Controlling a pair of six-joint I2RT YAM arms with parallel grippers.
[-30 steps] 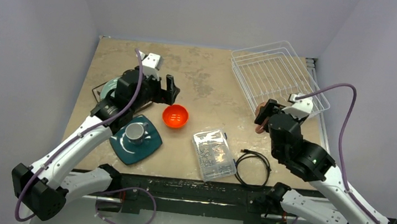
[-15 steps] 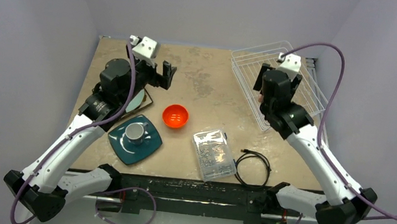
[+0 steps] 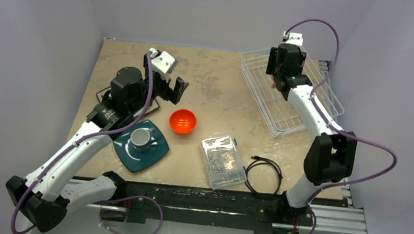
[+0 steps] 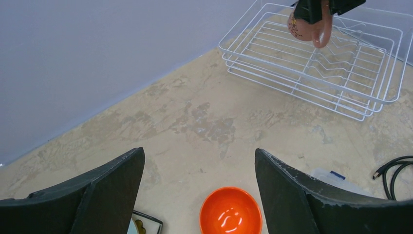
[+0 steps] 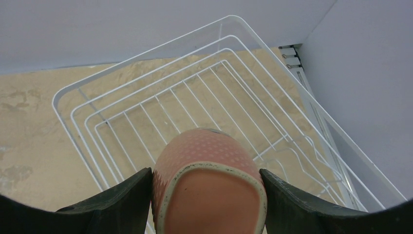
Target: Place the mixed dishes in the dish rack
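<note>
**A:** Where's the pink cup (image 5: 209, 185)?

**B:** It's clamped between the fingers of the right gripper (image 5: 209, 209), held up over the dish rack (image 3: 299, 74). In the right wrist view its base faces the camera. From the left wrist view its handle hangs down toward the wires, and it looks clear of them. The rack has nothing in it.

**A:** So the step is setting it down. How should that go?

**B:** I'd bring it down slowly over the flat run of bars, away from the raised zigzag dividers, so the handle doesn't catch a wire. It's better for the body to rest on two bars than in a gap. The fingers should part only once the cup bears on the rack, because a ceramic cup dropped onto thin wire could bounce or roll.

**A:** And the left gripper (image 4: 198, 161)?

**B:** Its jaws are spread wide with nothing in them. It hangs above the table, with the orange bowl (image 4: 230, 212) just below in its own view. The small grey mug (image 3: 142, 138) sits on the dark teal square plate (image 3: 148, 156) and isn't loaded yet. I'd hold off on the bowl until the right arm is out of the rack.
</note>
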